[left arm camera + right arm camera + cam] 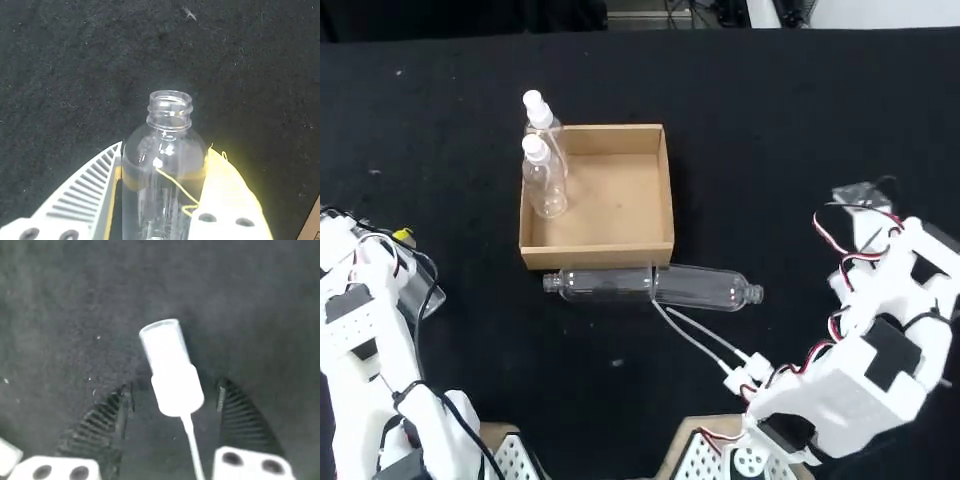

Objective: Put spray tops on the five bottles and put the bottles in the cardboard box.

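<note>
The cardboard box (665, 190) sits mid-table. Two capped bottles (542, 178) stand at its back left corner. Two open clear bottles (605, 283) lie end to end along the box's front wall. Two white spray tops (747, 368) with long tubes lie by the right arm. My left gripper (165, 150) is shut on a clear uncapped bottle (169, 130), at the table's left edge (420, 285). My right gripper (172, 387) is open, its fingers (117, 410) on either side of a white spray top (172, 370), with gaps on both sides.
Black cloth (800, 130) covers the whole table. A small clear piece is on the right arm. The arm bases (710, 455) stand at the near edge. The box interior holds two bottles at its left wall.
</note>
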`<state>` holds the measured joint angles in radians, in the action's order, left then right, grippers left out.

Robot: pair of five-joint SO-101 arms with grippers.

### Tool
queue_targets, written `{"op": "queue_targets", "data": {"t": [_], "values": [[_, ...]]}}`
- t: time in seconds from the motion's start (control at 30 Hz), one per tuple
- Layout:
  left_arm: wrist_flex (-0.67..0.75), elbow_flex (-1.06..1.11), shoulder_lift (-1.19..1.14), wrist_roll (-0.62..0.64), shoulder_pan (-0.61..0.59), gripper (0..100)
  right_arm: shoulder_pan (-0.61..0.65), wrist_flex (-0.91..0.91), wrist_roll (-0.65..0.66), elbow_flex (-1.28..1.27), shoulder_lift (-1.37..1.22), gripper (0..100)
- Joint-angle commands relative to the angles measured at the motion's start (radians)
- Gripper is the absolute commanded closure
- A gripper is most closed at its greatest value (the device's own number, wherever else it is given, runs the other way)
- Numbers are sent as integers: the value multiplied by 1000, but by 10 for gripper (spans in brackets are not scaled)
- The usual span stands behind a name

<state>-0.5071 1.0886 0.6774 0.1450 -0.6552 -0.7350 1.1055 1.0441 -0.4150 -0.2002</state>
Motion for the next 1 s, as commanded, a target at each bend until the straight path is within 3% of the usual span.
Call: {"op": "queue_targets", "data": {"t": [0.0, 0.13, 0.3, 0.43, 0.7, 0.83, 0.97], "values": [[15, -13, 35, 3, 1, 967, 20, -49, 149, 39, 2, 760], [15, -13, 35, 3, 1, 967, 17, -112, 236, 36, -10, 794], [17, -13, 35, 3, 7, 967, 26, -106, 242, 36, 1, 984], [21, -13, 35, 3, 45, 965, 46, -100, 236, 36, 38, 990], [32, -36, 37, 5, 111, 967, 123, 31, -51, 38, 291, 988], [100, -59, 37, 3, 111, 967, 175, 61, -259, 39, 467, 988], [210, -35, 37, 3, 117, 964, 275, 178, -384, 45, 644, 988]]}}
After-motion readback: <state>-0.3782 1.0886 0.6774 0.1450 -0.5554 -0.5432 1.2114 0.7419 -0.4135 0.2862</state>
